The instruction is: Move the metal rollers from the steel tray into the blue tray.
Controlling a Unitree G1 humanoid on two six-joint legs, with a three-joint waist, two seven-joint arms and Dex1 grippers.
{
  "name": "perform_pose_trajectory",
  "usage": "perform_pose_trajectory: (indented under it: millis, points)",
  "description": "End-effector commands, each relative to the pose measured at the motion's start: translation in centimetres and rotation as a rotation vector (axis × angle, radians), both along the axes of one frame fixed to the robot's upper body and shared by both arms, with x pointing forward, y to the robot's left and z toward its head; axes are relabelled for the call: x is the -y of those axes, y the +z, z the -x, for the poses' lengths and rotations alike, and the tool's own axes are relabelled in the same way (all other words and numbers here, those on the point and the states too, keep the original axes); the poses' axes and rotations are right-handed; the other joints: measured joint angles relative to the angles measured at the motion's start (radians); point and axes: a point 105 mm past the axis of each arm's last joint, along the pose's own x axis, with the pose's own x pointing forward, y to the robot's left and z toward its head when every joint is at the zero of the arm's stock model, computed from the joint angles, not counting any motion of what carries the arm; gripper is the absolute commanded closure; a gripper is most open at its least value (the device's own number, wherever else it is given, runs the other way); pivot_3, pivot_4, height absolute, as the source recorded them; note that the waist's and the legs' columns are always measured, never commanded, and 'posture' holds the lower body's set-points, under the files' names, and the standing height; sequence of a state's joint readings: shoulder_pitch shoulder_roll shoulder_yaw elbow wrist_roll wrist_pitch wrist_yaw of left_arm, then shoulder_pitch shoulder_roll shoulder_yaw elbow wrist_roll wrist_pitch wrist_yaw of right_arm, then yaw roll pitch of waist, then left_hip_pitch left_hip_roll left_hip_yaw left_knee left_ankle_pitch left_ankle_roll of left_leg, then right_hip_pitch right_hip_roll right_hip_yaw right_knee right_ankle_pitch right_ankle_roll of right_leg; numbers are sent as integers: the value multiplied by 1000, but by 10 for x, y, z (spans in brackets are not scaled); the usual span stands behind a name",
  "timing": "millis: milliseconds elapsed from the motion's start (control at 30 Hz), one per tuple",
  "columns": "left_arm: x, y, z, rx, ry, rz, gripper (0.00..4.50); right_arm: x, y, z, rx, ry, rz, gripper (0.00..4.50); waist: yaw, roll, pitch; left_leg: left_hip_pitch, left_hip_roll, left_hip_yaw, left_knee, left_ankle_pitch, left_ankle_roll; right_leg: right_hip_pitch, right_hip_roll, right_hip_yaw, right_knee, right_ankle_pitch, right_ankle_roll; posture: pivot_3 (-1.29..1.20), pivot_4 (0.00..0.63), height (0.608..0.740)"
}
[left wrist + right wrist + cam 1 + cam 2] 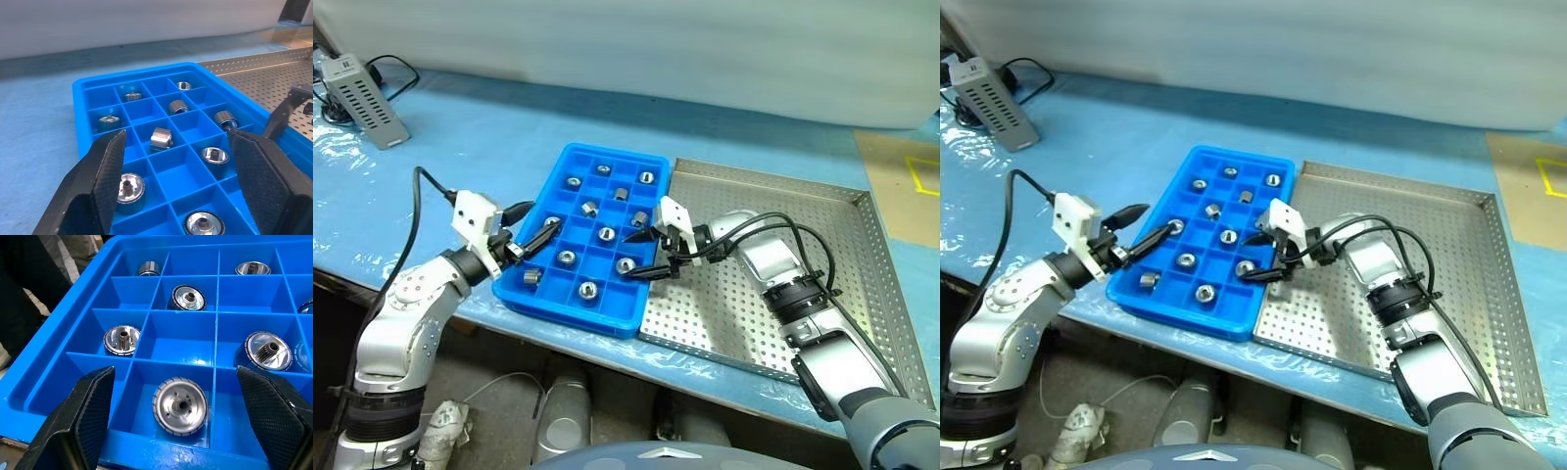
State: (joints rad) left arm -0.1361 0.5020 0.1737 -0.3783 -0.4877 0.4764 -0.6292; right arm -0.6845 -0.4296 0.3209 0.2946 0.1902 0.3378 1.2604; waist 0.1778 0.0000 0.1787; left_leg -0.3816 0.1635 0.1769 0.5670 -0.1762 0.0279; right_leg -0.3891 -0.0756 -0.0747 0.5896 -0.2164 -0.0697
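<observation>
Here, the rollers (590,290) are seen lying one to a compartment in the blue tray (536,305), about ten of them spread across its grid from the far row to the near row. The one in the second row from the near side (180,406), close to the tray's right edge, sits flat in its cell directly between the spread fingers of the right gripper (649,253), which is held just over that corner; it is gripped by nothing, and appears to have been freshly set down. Several cells are left unfilled. The steel tray (862,294), set touching the blue tray's right side, is shown with its perforated floor bare wherever it can be seen, though a part of it is hidden under the right arm, so it cannot be said for certain that no roller is left there. The left gripper (536,241) is poised over the blue tray's left edge, its fingers also apart and nothing between them. By this showing, the transfer is judged all but finished: the parts are across, both grippers are unloaded, and little seems left beyond a check of the steel tray and a drawing back of the arms.
</observation>
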Motion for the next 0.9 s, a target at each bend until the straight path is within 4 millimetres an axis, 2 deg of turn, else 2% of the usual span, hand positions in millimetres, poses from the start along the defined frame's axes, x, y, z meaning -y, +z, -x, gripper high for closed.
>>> perform_pose_trajectory:
  millis: [33, 167, 267, 333, 567, 900]
  points:
    - [15, 7, -4, 31, -64, 13, 1016, 7, 17, -9, 44, -97, -81, 578, -3, 0, 0, 0, 0, 0, 0, 0, 0, 0, 0, 0, 0, 0, 0, 152, 150, 740]
    - [27, 9, -13, 53, -98, 3, 1016, 15, 47, -36, 135, -300, -254, 578, -22, 0, 0, 0, 0, 0, 0, 1, -1, -1, 0, 0, 1, 0, 0, 135, 150, 740]
    - [31, 21, -21, 92, -91, 33, 1016, 23, 61, -49, 161, -412, -343, 578, -36, 0, 0, -1, 0, 0, -1, 1, -1, -2, 0, 0, 1, 0, 0, 126, 150, 740]
    - [35, 20, -24, 102, -88, 36, 1016, 27, 67, -54, 194, -458, -368, 578, -51, 0, 0, -2, 0, 0, -1, 1, -2, -3, 0, 0, 1, 0, 0, 112, 150, 740]
    - [52, 13, -29, 101, -125, 44, 1016, 39, 80, -61, 249, -516, -389, 578, -76, 0, 0, -3, 0, 1, -1, 1, -1, -3, 0, 0, 0, 0, 0, 66, 150, 740]
    - [61, 11, -39, 110, -161, 53, 1016, 60, 85, -64, 325, -606, -372, 578, -85, 0, 0, -2, 0, 1, -1, 1, -1, -3, 0, 0, 0, 0, 0, -11, 150, 740]
